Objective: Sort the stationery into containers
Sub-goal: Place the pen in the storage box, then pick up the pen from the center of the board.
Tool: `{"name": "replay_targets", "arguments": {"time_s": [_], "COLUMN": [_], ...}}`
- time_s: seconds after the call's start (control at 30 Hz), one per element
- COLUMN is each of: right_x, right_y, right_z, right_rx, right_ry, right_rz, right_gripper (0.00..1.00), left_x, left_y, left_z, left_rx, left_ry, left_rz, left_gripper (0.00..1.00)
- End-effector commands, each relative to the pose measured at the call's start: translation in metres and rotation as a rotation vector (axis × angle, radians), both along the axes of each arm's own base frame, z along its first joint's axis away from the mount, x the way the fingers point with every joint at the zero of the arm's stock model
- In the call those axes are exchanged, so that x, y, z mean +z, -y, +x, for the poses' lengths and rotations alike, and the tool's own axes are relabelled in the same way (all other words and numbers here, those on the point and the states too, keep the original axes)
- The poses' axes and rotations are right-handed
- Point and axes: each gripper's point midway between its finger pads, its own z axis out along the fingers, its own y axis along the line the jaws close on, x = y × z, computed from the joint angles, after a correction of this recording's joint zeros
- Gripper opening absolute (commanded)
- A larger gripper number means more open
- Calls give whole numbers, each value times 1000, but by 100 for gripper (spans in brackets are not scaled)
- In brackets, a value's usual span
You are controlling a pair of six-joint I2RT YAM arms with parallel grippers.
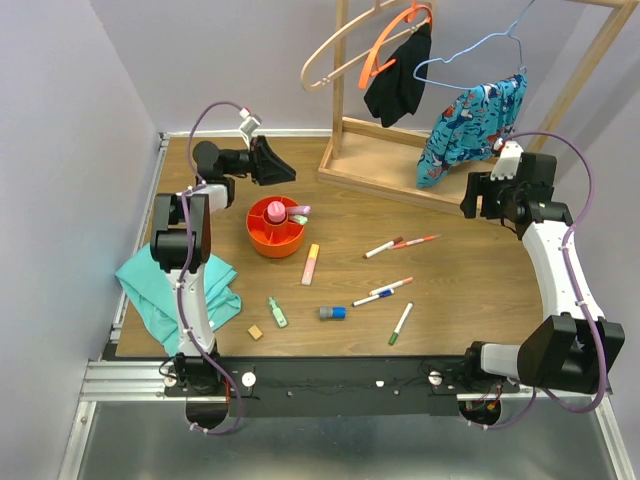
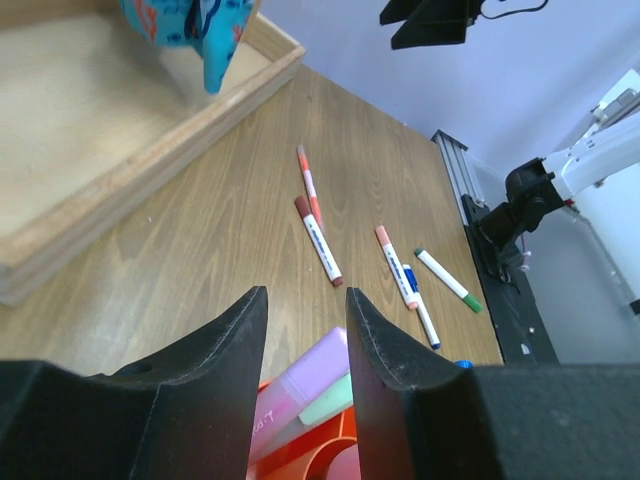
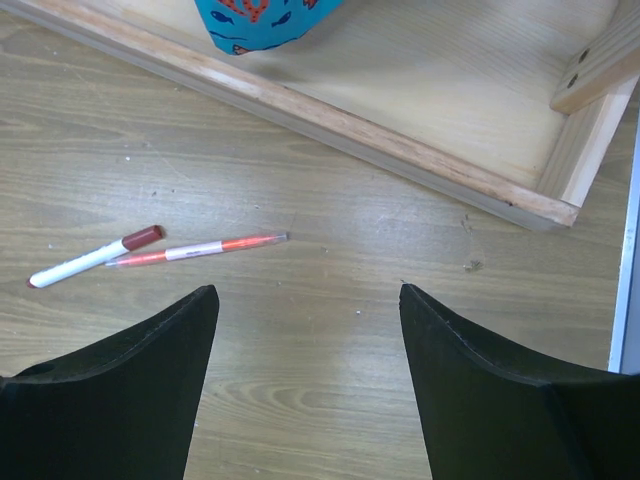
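Up by the orange organiser (image 1: 270, 250), left pincer (image 2: 305, 300) narrowly parted, gripping nothing; right pincer (image 3: 308, 295) spread wide near the brown-capped marker (image 3: 95, 255) on the bench (image 3: 300, 200). Danger: it rolls off a skewed pinch, or the pincer clips the rack base (image 3: 400, 148).

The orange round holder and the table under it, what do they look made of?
The orange round holder looks like moulded plastic: one even bright colour, smooth walls, a slight sheen. The table looks like wood or a wood-look laminate: brown grain lines and a fairly matt surface. The pictures cannot settle which of the two it is.
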Motion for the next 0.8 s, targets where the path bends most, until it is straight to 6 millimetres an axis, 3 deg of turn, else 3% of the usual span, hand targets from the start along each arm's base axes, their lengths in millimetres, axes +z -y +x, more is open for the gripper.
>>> {"name": "replay_targets", "arguments": {"time_s": [0.0,0.03,0.1,0.13,0.3,0.4,0.43,0.47,0.5,0.53,0.57,0.63,0.67,0.73,0.77], "right_x": [11,14,22,27,41,42,46,49,47,50,50,48,52,43,46], "right_y": [-9,-11,-22,-27,-81,-111,-116,-122,-124,-126,-131,-129,-135,-137,-153], "right_z": [4,5,6,5,-3,-9,-8,-6,-4,0,0,9,10,14,11], "right_rx": [28,41,91,117,360,422,415,373,346,324,310,234,212,158,169], "right_ry": [55,67,94,109,131,114,117,109,96,99,87,70,68,31,28], "right_rz": [52,62,88,91,36,64,83,143,173,198,221,223,230,204,216], "right_gripper": [81,81,80,80,79,80,80,80,80,81,82,82,83,83,83], "left_x": [94,111,121,135,136,150,164,185,199,219,242,260,258,248,237], "left_y": [-6,-7,-6,-7,-9,-7,-4,-3,-3,6,6,8,20,12,5], "left_z": [-13,-20,-30,-40,-75,-82,-84,-65,-56,-61,-45,-23,-16,9,10], "left_rx": [4,5,-4,-6,-19,37,64,189,254,278,383,549,605,802,858], "left_ry": [329,366,366,396,382,359,373,310,301,325,369,373,441,498,470], "left_rz": [3,3,11,14,28,-14,-38,-114,-145,-169,-183,-125,43,238,336], "left_gripper": [46,47,47,47,50,50,50,51,53,54,55,59,65,66,67]}}
